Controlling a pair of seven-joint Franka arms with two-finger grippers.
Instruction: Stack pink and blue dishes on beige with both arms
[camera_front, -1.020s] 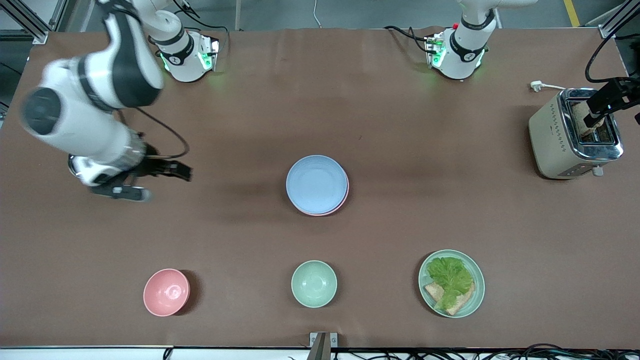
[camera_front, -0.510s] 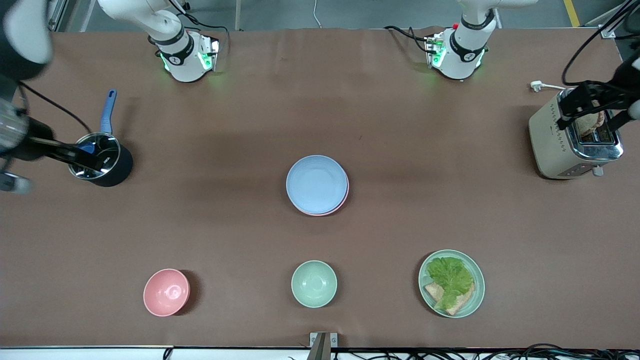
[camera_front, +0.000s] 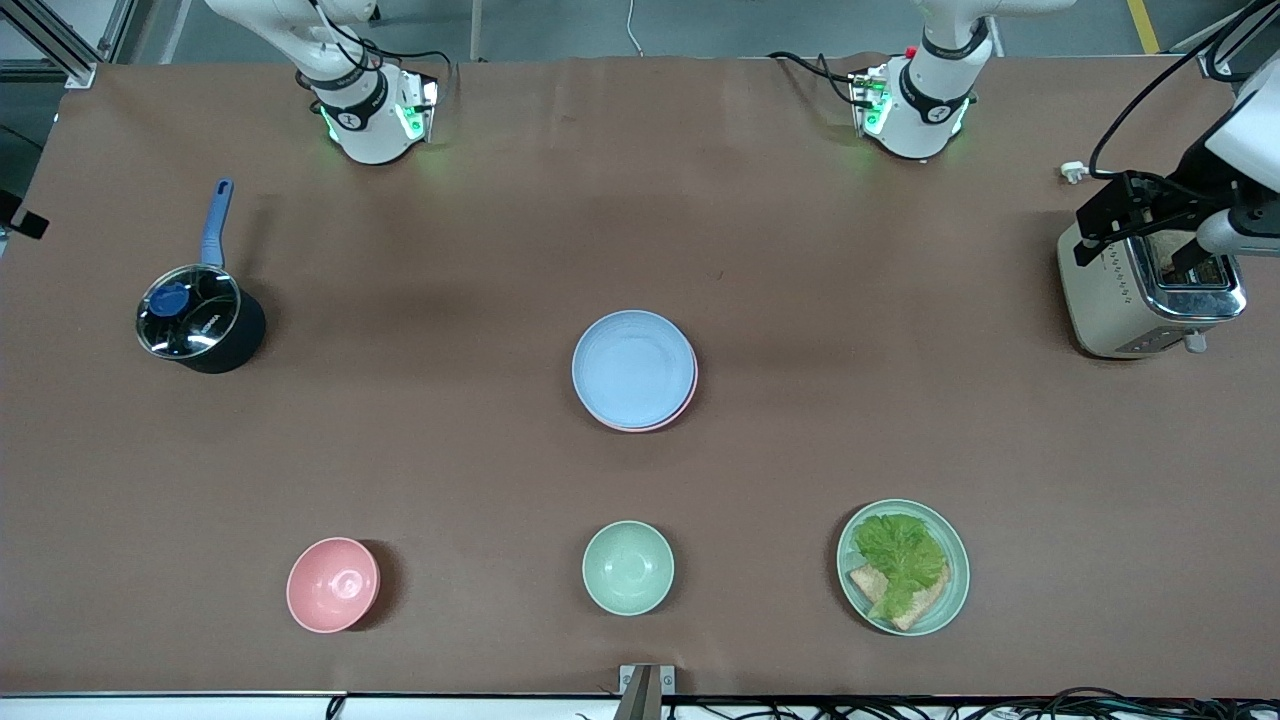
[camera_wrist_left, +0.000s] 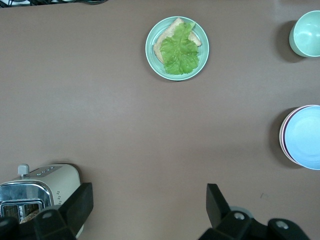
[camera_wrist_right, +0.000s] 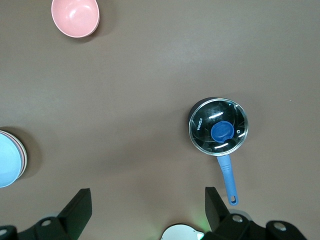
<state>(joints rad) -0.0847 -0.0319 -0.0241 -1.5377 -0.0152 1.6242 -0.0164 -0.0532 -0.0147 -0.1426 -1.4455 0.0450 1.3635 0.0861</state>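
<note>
Plates first: we see the blue plate (camera_front: 633, 367) lying on the pink plate (camera_front: 688, 395) at the middle of the table, the pink one showing only as a thin rim under it. We cannot make out a beige plate beneath them in any view, so we cannot say the whole stack is there. By our reckoning the stacking itself looks done, and the step in hand is getting both arms well clear.

To do that well, we would lift the arms up and back toward their own ends, with no sweep low across the middle that could nudge the stack, and we would mind the nearby things at each end.

Our left gripper (camera_front: 1140, 222) hangs over the toaster (camera_front: 1150, 290) at the left arm's end, fingers spread wide and holding nothing; the left wrist view shows the toaster right under it and the plates well apart from it. Our right gripper (camera_wrist_right: 145, 210) is high over the table at the right arm's end, also wide open and empty, with the pot (camera_front: 195, 322) the closest thing to it and the stack well apart. Between pot and toaster the plates sit alone, farther from the front camera than the pink bowl (camera_front: 333, 584), green bowl (camera_front: 628, 567) and lettuce plate (camera_front: 903, 566).
</note>
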